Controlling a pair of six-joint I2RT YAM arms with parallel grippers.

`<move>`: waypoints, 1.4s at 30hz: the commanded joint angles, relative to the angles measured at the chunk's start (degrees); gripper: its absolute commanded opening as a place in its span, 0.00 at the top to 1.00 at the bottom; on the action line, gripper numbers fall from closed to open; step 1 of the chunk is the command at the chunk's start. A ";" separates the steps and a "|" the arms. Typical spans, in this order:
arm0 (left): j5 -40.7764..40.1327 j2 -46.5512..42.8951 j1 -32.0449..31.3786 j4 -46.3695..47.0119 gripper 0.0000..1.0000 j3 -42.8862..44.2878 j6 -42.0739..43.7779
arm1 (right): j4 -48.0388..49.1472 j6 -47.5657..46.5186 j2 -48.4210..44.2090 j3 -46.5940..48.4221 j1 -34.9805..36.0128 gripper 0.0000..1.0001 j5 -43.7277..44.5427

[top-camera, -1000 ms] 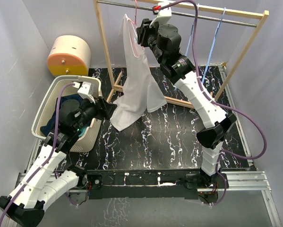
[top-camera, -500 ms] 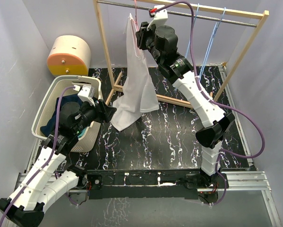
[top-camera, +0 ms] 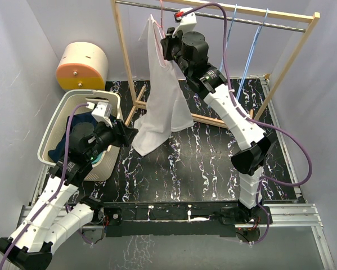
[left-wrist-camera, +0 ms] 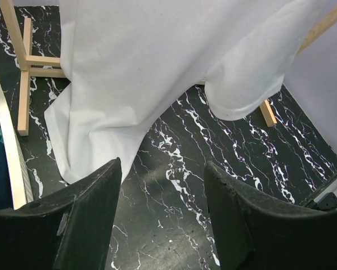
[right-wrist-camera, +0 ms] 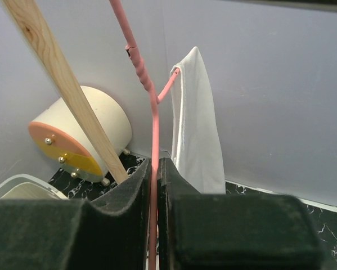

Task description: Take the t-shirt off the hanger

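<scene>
The white t-shirt (top-camera: 162,95) hangs at about 11 o'clock over the black marbled bench (top-camera: 202,163), draped from a pink hanger (top-camera: 161,14) hooked on the metal rail (top-camera: 252,21) of a wooden rack (top-camera: 123,56); its lower hem trails down to the bench surface beside the rack's foot. In the right wrist view the cloth is bunched over the far tip of one hanger arm and falls in a narrow fold; whether the other shoulder is on the hanger cannot be told. The right pincer (right-wrist-camera: 153,163) is raised to the rail and closed on the pink hanger's near arm, one finger on each side of it. The left pincer (left-wrist-camera: 163,169) sits low at 9 o'clock, close to the shirt's hem but apart from it; its jaws are spread wide with nothing between them, only bench showing in the gap. Just behind that arm stands a cream laundry basket (top-camera: 54,132) holding dark blue clothing (top-camera: 64,147); a cream drum with an orange face (top-camera: 82,67) lies at 10 o'clock; two blue hangers (top-camera: 252,56) hang at 1 o'clock on the same rail.
</scene>
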 commanded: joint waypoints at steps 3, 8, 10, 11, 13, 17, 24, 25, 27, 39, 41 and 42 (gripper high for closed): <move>0.55 -1.24 -0.28 0.09 0.42 -0.35 -0.57 | 10.24 -2.55 -5.53 -3.25 0.13 0.92 -2.57; 0.60 -1.26 -0.27 0.18 0.42 -0.66 -0.51 | 15.25 -3.26 -10.18 -6.74 0.13 0.92 -3.63; 0.81 -1.18 -0.24 0.27 0.42 -0.77 -0.46 | 15.96 -3.27 -11.34 -7.44 0.13 0.92 -3.75; 0.90 -1.17 -0.28 0.34 0.42 -0.74 -0.46 | 15.97 -3.27 -11.43 -7.73 0.08 0.92 -3.85; 1.00 -1.26 -0.24 0.52 0.42 -0.75 -0.53 | 16.43 -3.27 -14.23 -9.09 0.16 0.92 -4.18; 1.79 -1.27 -0.27 0.76 0.41 -0.44 -0.55 | 17.03 -2.99 -16.95 -11.84 0.14 0.92 -4.91; 5.44 -1.30 -0.24 -0.15 0.34 2.18 2.47 | 8.11 0.46 -22.91 -17.12 0.14 0.92 -11.30; 6.36 -1.34 -0.24 -0.16 0.33 2.96 3.47 | 6.46 0.97 -24.52 -18.84 0.16 0.92 -13.45; 8.13 -1.30 -0.18 -0.46 0.31 4.80 5.28 | 2.91 2.09 -28.28 -22.80 0.09 0.92 -17.92; 29.84 2.16 -0.24 9.36 0.20 16.99 4.50 | -16.27 4.84 -54.04 -45.67 0.13 0.92 -46.18; 35.90 3.66 -0.23 14.73 0.19 17.04 -0.20 | -16.06 6.67 -57.64 -48.88 0.08 0.92 -50.74; 38.74 4.53 -0.25 18.21 0.19 16.71 -3.21 | -15.45 7.85 -59.23 -50.32 0.15 0.92 -52.68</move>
